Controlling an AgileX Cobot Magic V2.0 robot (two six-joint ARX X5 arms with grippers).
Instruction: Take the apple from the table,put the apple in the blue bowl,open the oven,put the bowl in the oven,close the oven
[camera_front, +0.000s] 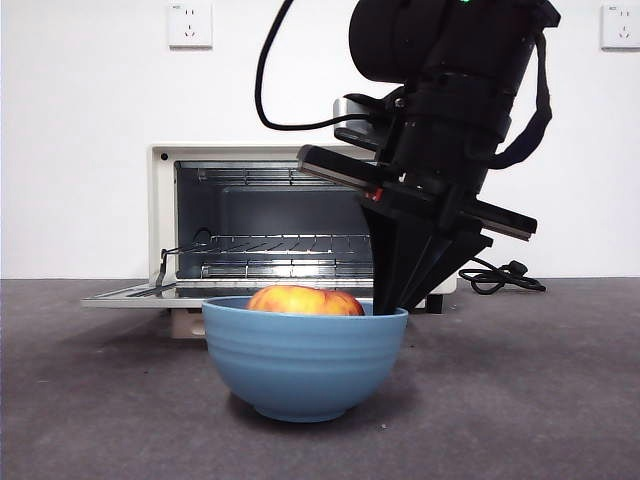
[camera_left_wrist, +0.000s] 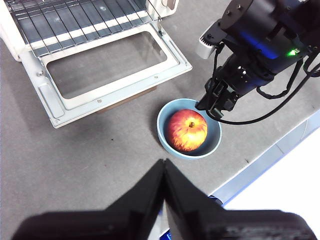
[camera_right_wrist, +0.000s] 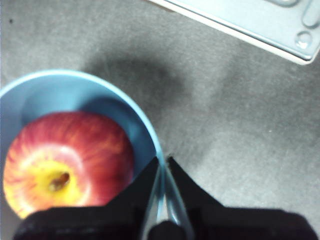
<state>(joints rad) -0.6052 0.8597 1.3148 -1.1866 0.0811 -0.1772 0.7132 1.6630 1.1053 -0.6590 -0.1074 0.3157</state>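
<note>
1. With the apple already sitting inside it, the blue bowl is standing nearest the front camera on the dark surface, and the right gripper is pinching its rim, one of the fingers inside the wall and one outside, closed onto the thin edge.
2. The apple is lying just beside those fingers, toward the bowl's centre, its stem end facing up.
3. The left gripper is hanging well apart from the bowl, its fingers pressed together and holding nothing, so the right arm is clearly the nearer one.
4. Behind the bowl, the oven is standing with its door lying flat and its wire rack showing.
5. The coming move is likely turning on this: the oven cavity is lying straight beyond the bowl, so the bowl is needing a lift over the lowered door, with the one-sided rim grip risking a tilt.
</note>
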